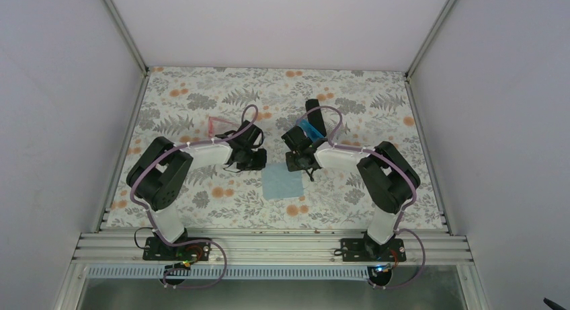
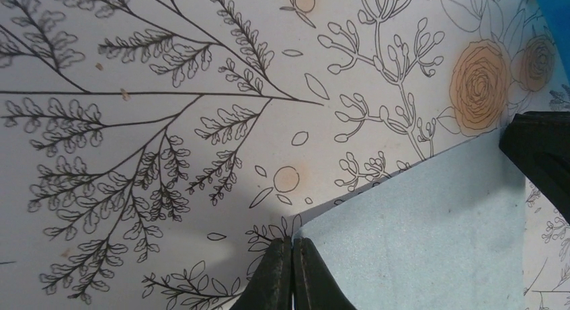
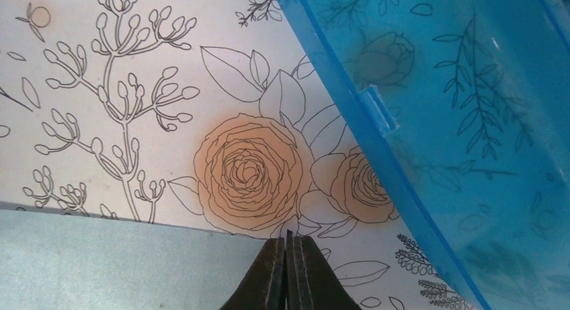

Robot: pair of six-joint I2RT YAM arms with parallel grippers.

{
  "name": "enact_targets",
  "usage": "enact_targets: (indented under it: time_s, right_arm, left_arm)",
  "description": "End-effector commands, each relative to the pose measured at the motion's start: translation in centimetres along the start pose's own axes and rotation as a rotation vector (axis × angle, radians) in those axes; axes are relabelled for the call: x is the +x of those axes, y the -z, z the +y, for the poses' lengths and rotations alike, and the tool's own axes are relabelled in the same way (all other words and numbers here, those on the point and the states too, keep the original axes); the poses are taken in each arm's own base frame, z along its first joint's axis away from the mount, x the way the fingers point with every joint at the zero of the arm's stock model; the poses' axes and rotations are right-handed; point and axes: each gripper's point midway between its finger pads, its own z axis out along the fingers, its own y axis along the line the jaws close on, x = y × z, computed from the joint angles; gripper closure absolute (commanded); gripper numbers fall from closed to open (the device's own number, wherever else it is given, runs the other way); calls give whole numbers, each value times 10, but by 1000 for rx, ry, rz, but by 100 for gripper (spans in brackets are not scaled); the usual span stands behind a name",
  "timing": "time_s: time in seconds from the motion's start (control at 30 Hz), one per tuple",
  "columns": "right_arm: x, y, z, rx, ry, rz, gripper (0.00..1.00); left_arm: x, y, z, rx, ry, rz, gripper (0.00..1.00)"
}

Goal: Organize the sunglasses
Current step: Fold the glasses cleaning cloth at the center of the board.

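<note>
Pink-red and thin-framed, the sunglasses lie on the floral worktop left of its middle and toward the far edge, just beyond the left arm's wrist and apart from the other things. Nearer the front edge, about midway across, a light blue cloth lies flat. The left gripper is down at the cloth's far left corner with its jaws pressed together, and the right gripper is down at the far right corner, its jaws likewise pressed together. Whether either pair has caught a bit of the fabric cannot be told. A translucent blue case sits open just beyond the right gripper, toward the far edge, and the flower print shows through its plastic in the right wrist view
</note>
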Motion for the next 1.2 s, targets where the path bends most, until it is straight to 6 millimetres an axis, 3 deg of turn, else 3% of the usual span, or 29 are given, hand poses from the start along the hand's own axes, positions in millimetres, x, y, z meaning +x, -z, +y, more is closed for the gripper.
enact_targets:
  time_s: [0.0,0.13,0.3,0.67,0.8,1.17]
  right_arm:
    - [-9,1,-4,30,3,-28,96]
    - [-27,11,-1,22,-8,-84,96]
    - [-32,17,5,-15,-2,-101,96]
    - [1,24,9,-115,6,-46,96]
    - [4,38,9,-153,-4,-56,96]
    - [26,52,13,-231,-2,-11,96]
  left_arm:
    - [-16,8,-4,-22,-25,-42,98]
    - [-27,17,-9,-10,-30,-74,98]
    - [-30,23,-10,-1,-47,-86,98]
    - [-3,27,-15,74,-100,-21,98]
    - [7,29,-12,78,-107,-2,98]
    - [24,34,-16,121,-102,23,98]
